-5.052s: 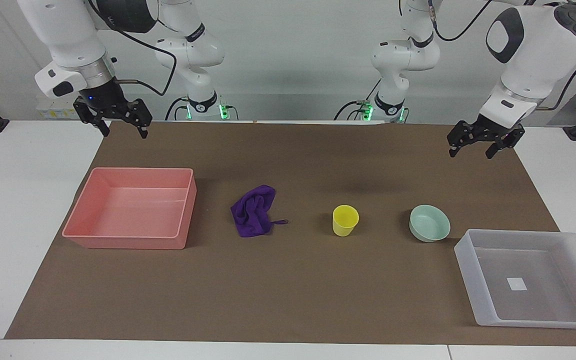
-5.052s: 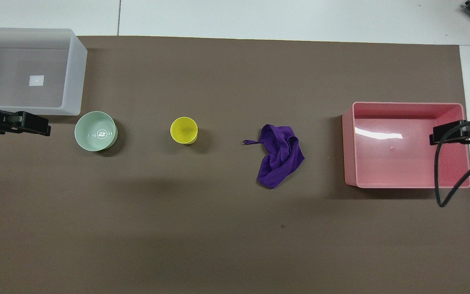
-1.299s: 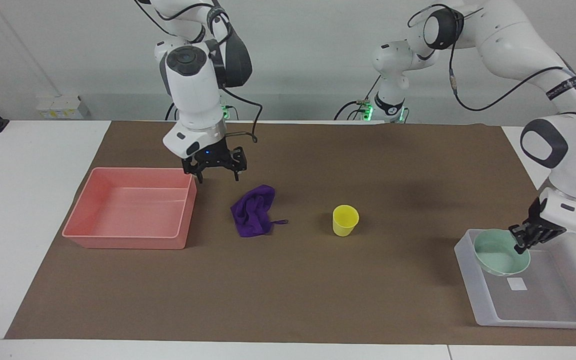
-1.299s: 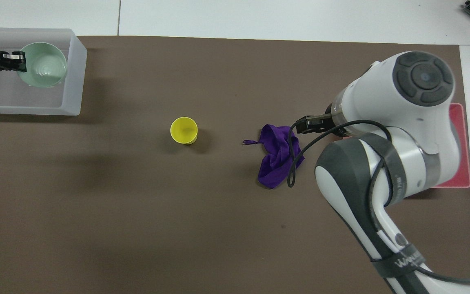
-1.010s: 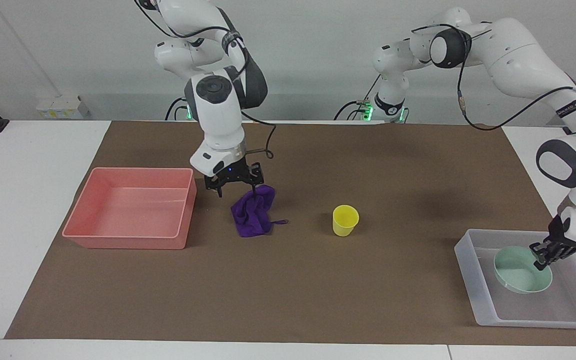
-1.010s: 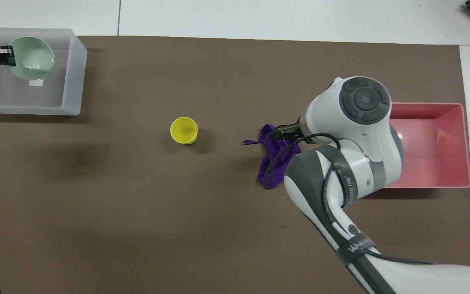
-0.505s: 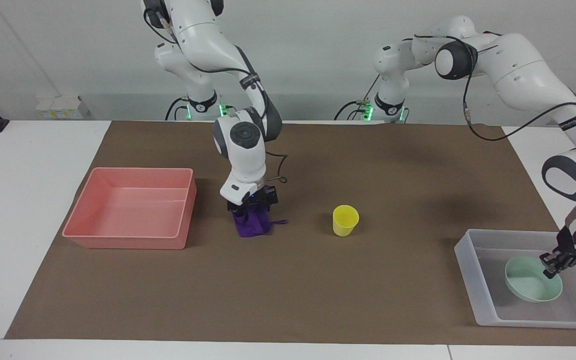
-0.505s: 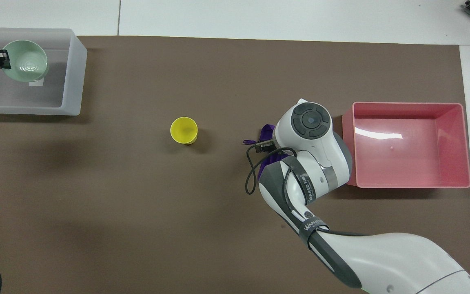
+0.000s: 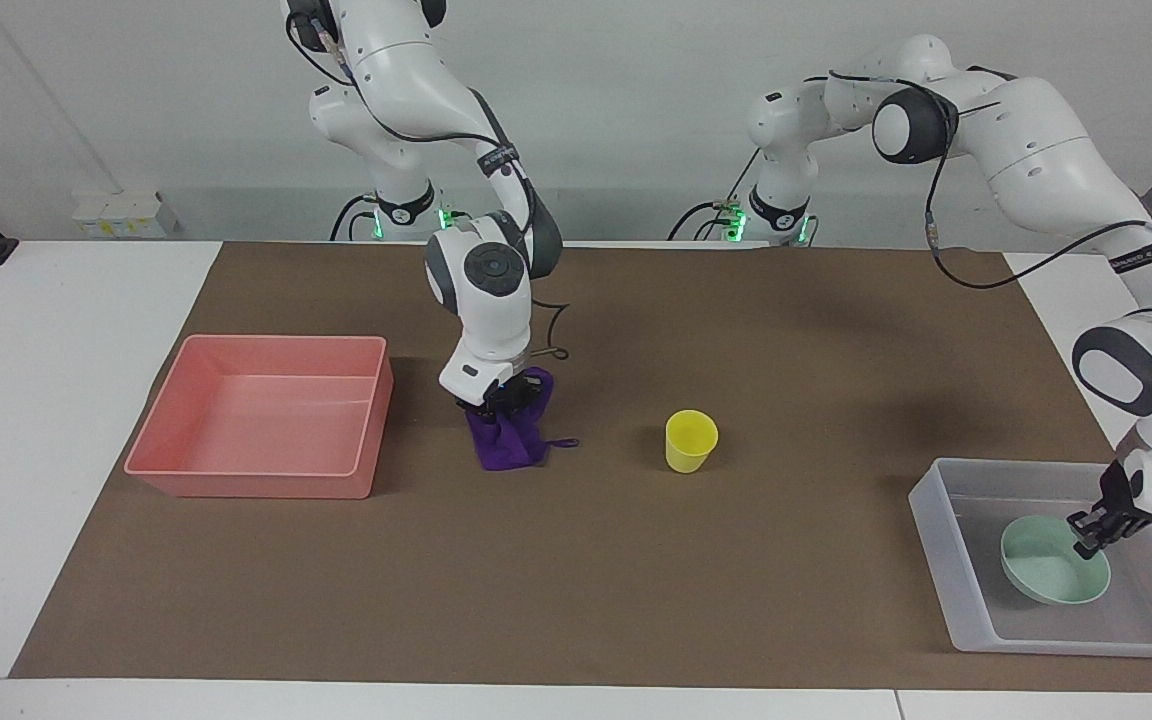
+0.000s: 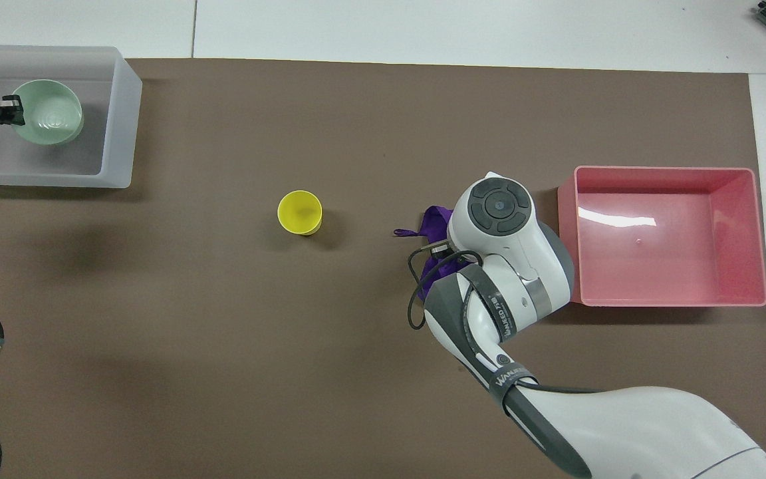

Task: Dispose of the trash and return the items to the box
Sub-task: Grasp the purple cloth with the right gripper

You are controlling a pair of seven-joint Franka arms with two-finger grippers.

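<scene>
The purple cloth (image 9: 511, 445) lies bunched on the brown mat between the pink tray and the yellow cup (image 9: 691, 440). My right gripper (image 9: 501, 400) is down on the cloth's top and closing on it; in the overhead view the wrist hides the gripper and only the cloth's edge (image 10: 433, 223) shows. The mint-green bowl (image 9: 1046, 575) sits low inside the translucent box (image 9: 936, 570), covering the white sticker. My left gripper (image 9: 1088, 542) is shut on the bowl's rim. The overhead view shows the left gripper (image 10: 16, 110), bowl (image 10: 50, 123), box (image 10: 120, 120) and upright cup (image 10: 300, 213).
The pink tray (image 9: 256, 480) stands toward the right arm's end of the table, close beside the cloth, and shows in the overhead view (image 10: 569, 233). The right arm's forearm stretches over the mat nearer the robots than the cloth.
The right gripper's fingers are closing in on the cloth, gathering it up a little. The left gripper has carried the bowl from the mat into the box, over the sticker.
</scene>
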